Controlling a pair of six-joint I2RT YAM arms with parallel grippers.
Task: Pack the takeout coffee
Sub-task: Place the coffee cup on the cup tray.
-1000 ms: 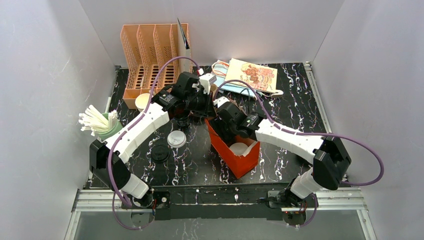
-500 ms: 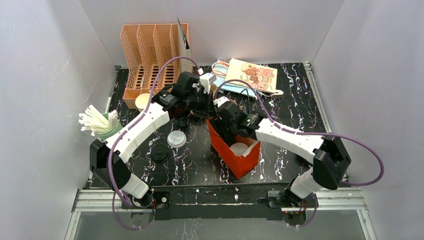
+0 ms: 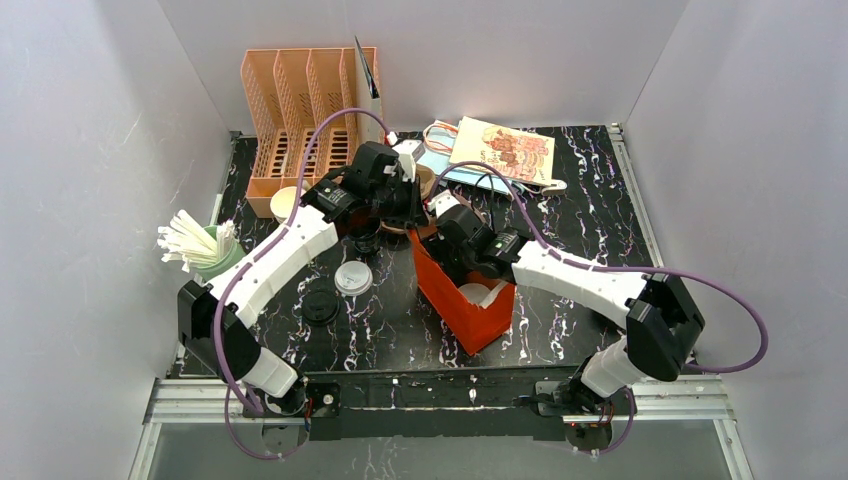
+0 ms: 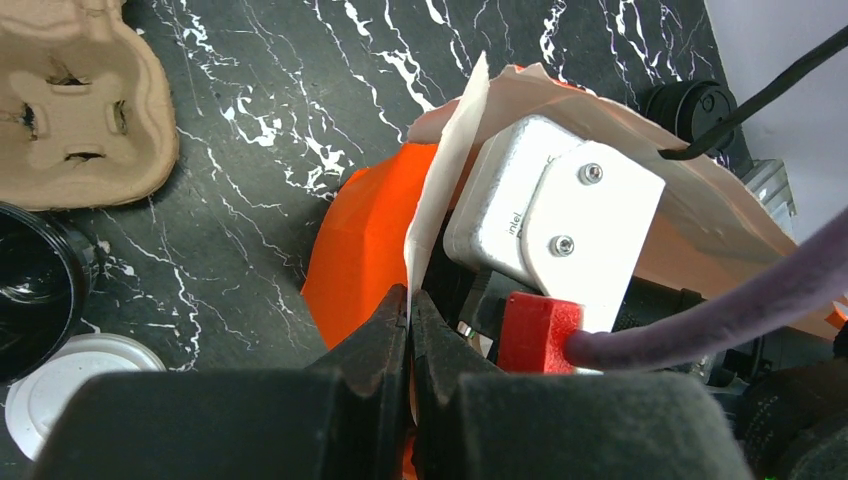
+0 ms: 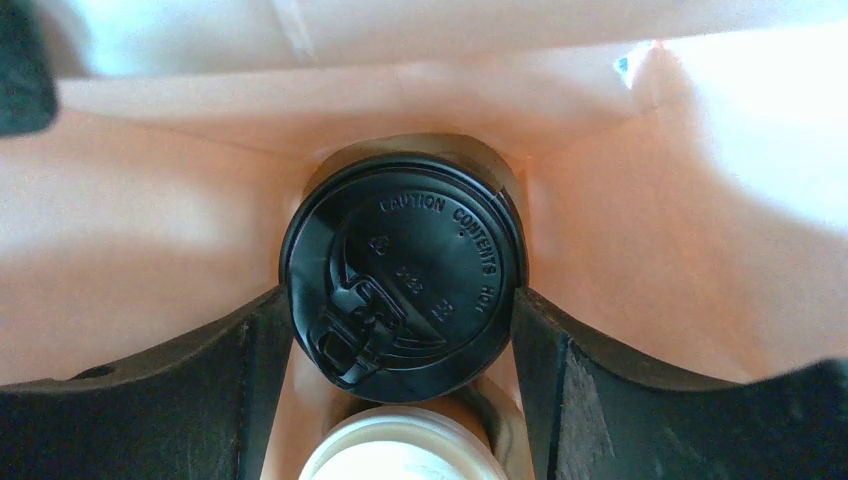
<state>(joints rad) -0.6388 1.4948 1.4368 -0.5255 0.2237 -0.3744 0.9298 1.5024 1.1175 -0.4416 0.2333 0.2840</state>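
Black marbled table (image 3: 620, 200), pale grey walls (image 3: 80, 150)

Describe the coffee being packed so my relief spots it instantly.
Centre of the table, the orange paper bag, its rim pinched by the left gripper. Inside, between the fingers of the right gripper, is the takeout coffee: its black lid reads CAUTION CONTENTS HOT, unlike the white-topped item beside it.

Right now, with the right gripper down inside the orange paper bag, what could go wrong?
1. The right gripper grips the brown kraft-paper cup with a black plastic lid right beside a white-lidded cup in the orange paper bag. Lowering it may knock or tip that cup.
2. The left gripper pinches only the bag's thin rim. A slip could let the mouth fold in on the right arm.
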